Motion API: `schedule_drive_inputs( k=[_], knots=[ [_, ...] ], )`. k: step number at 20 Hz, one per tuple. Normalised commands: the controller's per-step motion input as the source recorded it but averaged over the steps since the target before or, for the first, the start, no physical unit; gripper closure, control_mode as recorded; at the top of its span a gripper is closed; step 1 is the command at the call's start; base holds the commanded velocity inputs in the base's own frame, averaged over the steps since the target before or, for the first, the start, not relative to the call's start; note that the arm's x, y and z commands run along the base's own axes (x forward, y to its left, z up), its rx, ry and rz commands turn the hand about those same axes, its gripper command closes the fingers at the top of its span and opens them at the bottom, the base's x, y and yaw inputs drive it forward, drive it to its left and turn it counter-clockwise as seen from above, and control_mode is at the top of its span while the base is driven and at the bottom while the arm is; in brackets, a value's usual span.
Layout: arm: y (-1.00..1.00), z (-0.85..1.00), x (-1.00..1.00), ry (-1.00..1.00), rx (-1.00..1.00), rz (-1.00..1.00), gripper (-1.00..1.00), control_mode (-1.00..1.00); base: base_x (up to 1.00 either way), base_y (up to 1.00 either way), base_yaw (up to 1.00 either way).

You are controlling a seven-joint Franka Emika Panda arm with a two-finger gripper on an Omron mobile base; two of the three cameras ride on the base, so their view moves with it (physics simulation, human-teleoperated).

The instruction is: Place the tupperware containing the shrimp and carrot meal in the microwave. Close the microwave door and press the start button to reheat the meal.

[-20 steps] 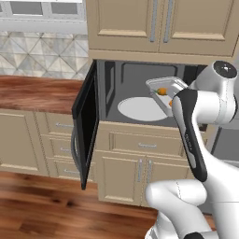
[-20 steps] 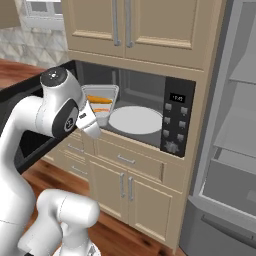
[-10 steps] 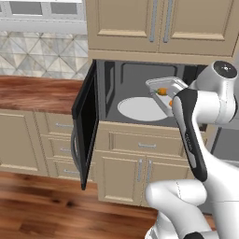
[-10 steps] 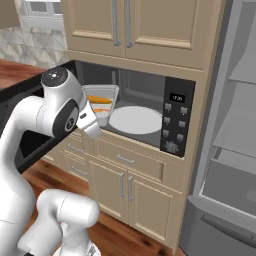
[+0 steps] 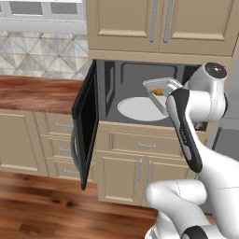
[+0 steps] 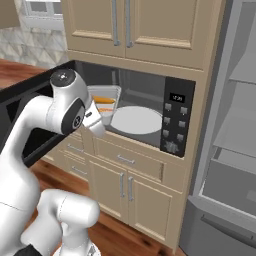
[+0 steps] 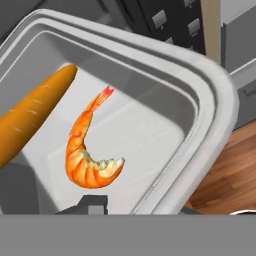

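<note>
One tupperware (image 7: 210, 95), one shrimp (image 7: 85, 157), one carrot (image 7: 30, 117), one microwave (image 6: 150, 107).

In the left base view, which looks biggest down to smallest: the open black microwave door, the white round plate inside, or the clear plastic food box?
1. The black-framed microwave door, swung open, looks largest, though it stands nearest the camera.
2. The white round turntable plate.
3. The clear greyish plastic tupperware, partly hidden by the white arm, so it may look smaller than it is.

The carrot (image 7: 32, 120) ran off the hand view's left edge, and the tupperware (image 7: 200, 100) was cut by that view's edges too. From both base views the forearm hid the jaws and the tupperware's near end (image 5: 161, 86). The microwave's button labels (image 6: 174, 127) were too small to read.
</note>
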Motion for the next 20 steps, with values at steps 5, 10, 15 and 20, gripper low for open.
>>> schedule_drive_inputs(
  k=[5, 10, 15, 20],
  knots=[
    [0.00, -0.49, 0.39, 0.01, 0.00, 0.00, 1.00, -1.00, 0.00, 0.00, 0.00],
    [0.00, -0.44, 0.22, 0.00, 0.00, -0.02, 1.00, -1.00, 0.00, 0.00, 0.00],
    [-0.05, -0.16, 0.08, -0.03, 0.00, 0.00, 1.00, -1.00, 0.00, 0.00, 0.00],
    [-0.15, -0.07, 0.12, -0.06, -0.06, 0.00, 1.00, -1.00, 0.00, 0.00, 0.00]
  ],
)
